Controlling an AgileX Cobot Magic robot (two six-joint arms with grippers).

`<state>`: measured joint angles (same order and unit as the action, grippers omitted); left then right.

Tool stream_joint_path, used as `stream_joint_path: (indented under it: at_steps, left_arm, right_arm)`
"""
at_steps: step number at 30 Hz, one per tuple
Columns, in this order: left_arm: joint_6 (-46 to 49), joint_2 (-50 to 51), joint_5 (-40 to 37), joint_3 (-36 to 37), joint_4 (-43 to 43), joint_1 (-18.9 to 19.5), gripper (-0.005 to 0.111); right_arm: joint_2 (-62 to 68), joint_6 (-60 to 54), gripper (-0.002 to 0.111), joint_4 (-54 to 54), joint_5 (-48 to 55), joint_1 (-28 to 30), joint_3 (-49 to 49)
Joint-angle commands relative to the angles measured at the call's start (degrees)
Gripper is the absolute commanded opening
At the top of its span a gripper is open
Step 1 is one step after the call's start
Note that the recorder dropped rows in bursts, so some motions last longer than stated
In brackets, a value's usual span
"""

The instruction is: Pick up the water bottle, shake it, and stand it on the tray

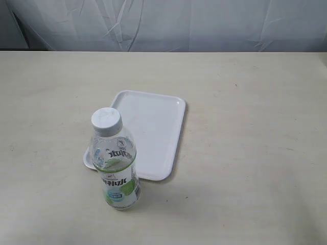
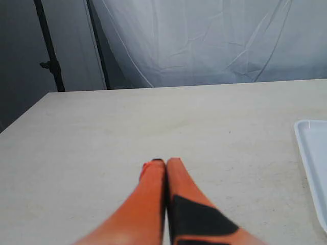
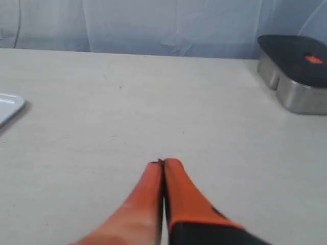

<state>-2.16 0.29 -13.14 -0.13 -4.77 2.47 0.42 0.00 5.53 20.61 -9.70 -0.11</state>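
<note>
The water bottle (image 1: 114, 161), clear with a white cap and a white-and-green label, stands upright on the table just in front of the near left corner of the white tray (image 1: 153, 130). The tray holds nothing. Neither gripper shows in the exterior view. In the left wrist view my left gripper (image 2: 166, 163) is shut, its orange fingers pressed together over bare table, with the tray's edge (image 2: 312, 158) off to one side. My right gripper (image 3: 163, 164) is shut too, above bare table, and a tray corner (image 3: 9, 106) shows at the frame's edge.
A beige table (image 1: 245, 153) carries everything, backed by a white cloth curtain (image 1: 168, 23). A metal box with a dark lid (image 3: 296, 69) stands near the table's far edge in the right wrist view. A black stand pole (image 2: 48, 46) rises behind the table in the left wrist view.
</note>
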Motion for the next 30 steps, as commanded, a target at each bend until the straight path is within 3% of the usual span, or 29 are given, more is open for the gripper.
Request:
stream_joint_path:
  at_steps: [1,10,12,14,17,19,22,25,27,30]
  left_arm:
    - [-0.4,-0.3,0.3,0.1,-0.1,0.2,0.000]
    - [-0.5,-0.3,0.3,0.1,-0.1,0.2,0.000]
    - [-0.5,-0.3,0.3,0.1,-0.1,0.2,0.000]
    - [-0.5,-0.3,0.3,0.1,-0.1,0.2,0.000]
    - [-0.5,-0.3,0.3,0.1,-0.1,0.2,0.000]
    - [-0.3,-0.3,0.3,0.1,-0.1,0.2,0.000]
    - [-0.3,-0.3,0.3,0.1,-0.1,0.2,0.000]
    - [-0.3,-0.3,0.3,0.1,-0.1,0.2,0.000]
    - [-0.5,-0.3,0.3,0.1,-0.1,0.2,0.000]
    - [-0.5,-0.3,0.3,0.1,-0.1,0.2,0.000]
  right_arm:
    - [-0.4,-0.5,0.003,5.2,-8.8,0.3,0.1]
    - [-0.4,3.4,0.003,1.2,-43.8,0.3,0.1]
    - [-0.4,17.8,0.003,-2.0,-47.8,0.3,0.1]
    - [-0.4,40.4,0.003,-3.6,-46.2,0.3,0.1]
    - [-0.4,66.0,0.003,9.5,-38.0,0.3,0.1]
    - [-0.4,76.1,0.002,19.7,-37.9,0.3,0.1]
    - [0.5,77.1,-0.001,25.7,-41.8,0.3,-0.9]
    - [6.5,77.1,-0.001,32.9,-32.2,0.3,-8.5]
    - [18.6,77.1,-0.001,45.8,-27.8,0.3,-16.9]
    - [43.4,78.1,-0.001,58.7,-37.5,0.3,-29.6]
